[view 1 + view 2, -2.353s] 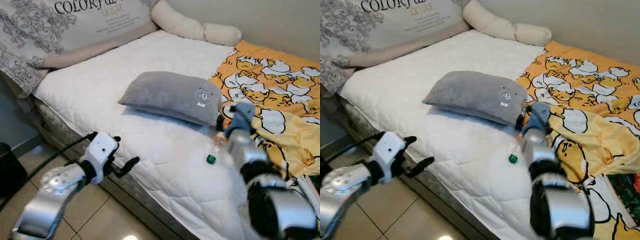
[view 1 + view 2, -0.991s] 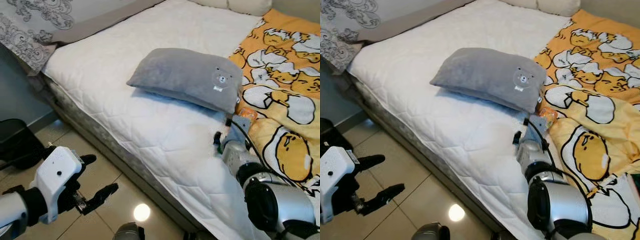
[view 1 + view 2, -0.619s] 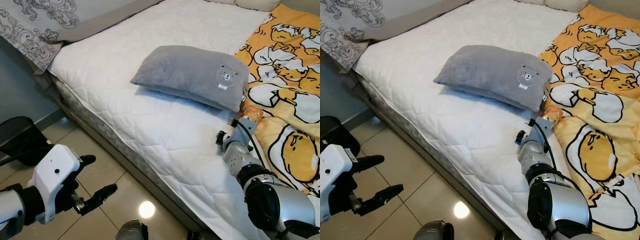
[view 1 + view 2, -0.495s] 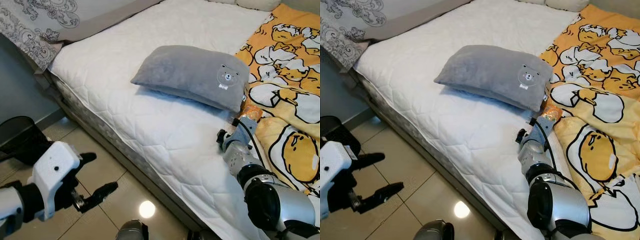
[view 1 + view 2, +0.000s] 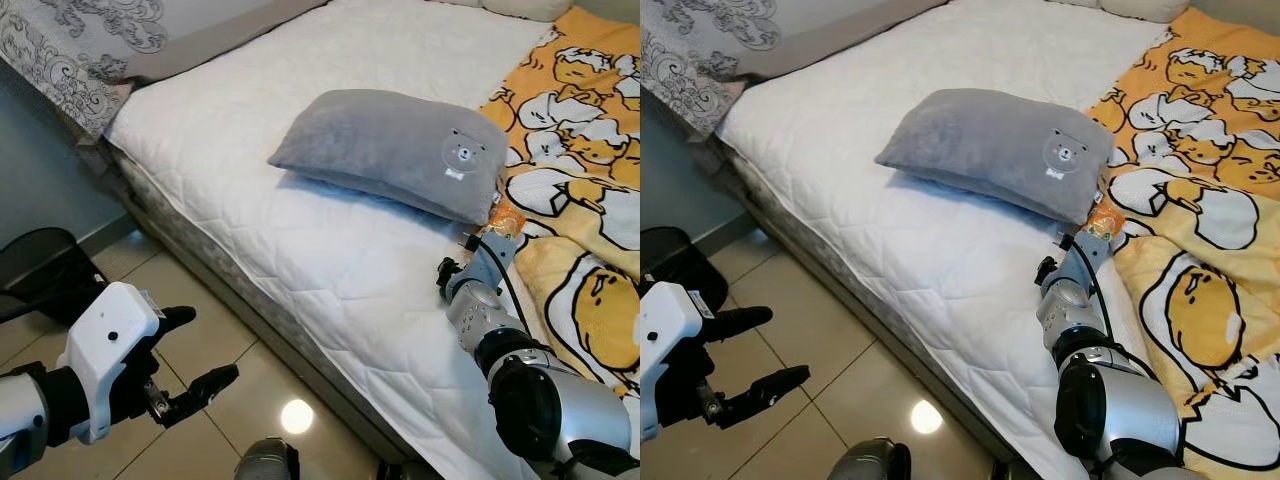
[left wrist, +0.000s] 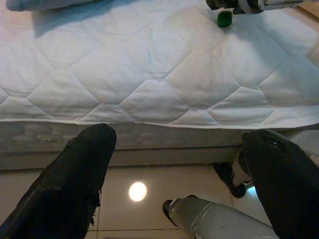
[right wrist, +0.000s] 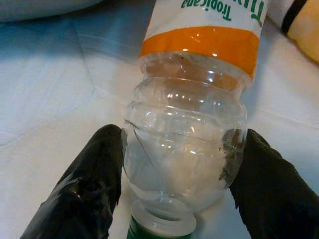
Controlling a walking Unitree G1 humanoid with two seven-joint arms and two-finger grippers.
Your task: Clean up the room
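Note:
A clear plastic bottle [image 7: 189,129] with an orange label and a green cap [image 7: 159,230] lies on the white mattress [image 5: 330,250], just off the grey pillow's right corner. My right gripper [image 7: 179,164] is shut on its shoulder, one black finger [image 7: 94,184] pressed against each side. In the eye views the orange label [image 5: 508,219] peeks out beyond the right gripper [image 5: 478,250]. My left gripper [image 5: 206,347] hangs open over the tiled floor beside the bed, holding nothing. The left wrist view looks across the bed edge to the green cap [image 6: 225,18].
A grey bear pillow [image 5: 390,150] lies mid-bed. A yellow cartoon blanket [image 5: 590,200] covers the right side. A patterned pillow [image 5: 70,40] lies at the head. A black mesh bin [image 5: 40,270] stands on the floor to the left. The bed's side [image 5: 250,320] runs diagonally ahead.
The view has tilted down and shifted, bringing more of the floor and bin into sight. My left gripper has moved from the mattress edge to over the floor. My right gripper has come down to the bottle.

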